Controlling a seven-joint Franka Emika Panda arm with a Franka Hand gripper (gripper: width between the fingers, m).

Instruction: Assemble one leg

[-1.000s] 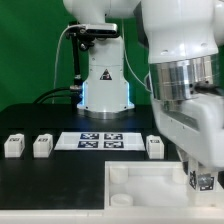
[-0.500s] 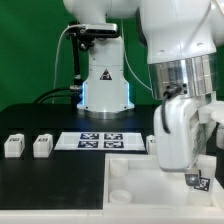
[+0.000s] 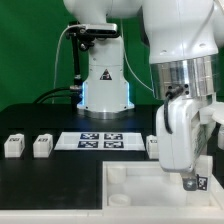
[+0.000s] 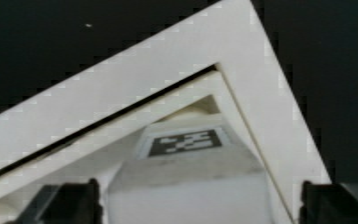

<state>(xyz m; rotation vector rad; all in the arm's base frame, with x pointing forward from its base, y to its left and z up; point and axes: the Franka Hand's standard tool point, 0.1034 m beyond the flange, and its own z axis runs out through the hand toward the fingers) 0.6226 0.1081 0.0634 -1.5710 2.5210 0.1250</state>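
Note:
My gripper [image 3: 190,178] is low over the exterior view's right part of the large white top [image 3: 135,172]. It is opening around a leg [image 3: 197,184], a small white block whose marker tag faces the camera at a tilt. In the wrist view the leg [image 4: 185,150] stands between my two dark fingers [image 4: 66,204], inside a corner of the top [image 4: 87,112], and the gripper [image 4: 194,208] spans it. Two more legs [image 3: 12,146] [image 3: 42,146] stand on the black table at the exterior view's left. A third [image 3: 153,146] is partly hidden behind my hand.
The marker board [image 3: 100,140] lies flat behind the top. The robot's base [image 3: 103,85] with a blue glow stands at the back. A round socket [image 3: 120,174] shows at the top's near-left corner. The arm's body fills the exterior view's right.
My hand has turned about its axis over the same spot. The leg turned with it, so its tag now sits tilted and a little lower. The white top's back edge dropped in the last half second.

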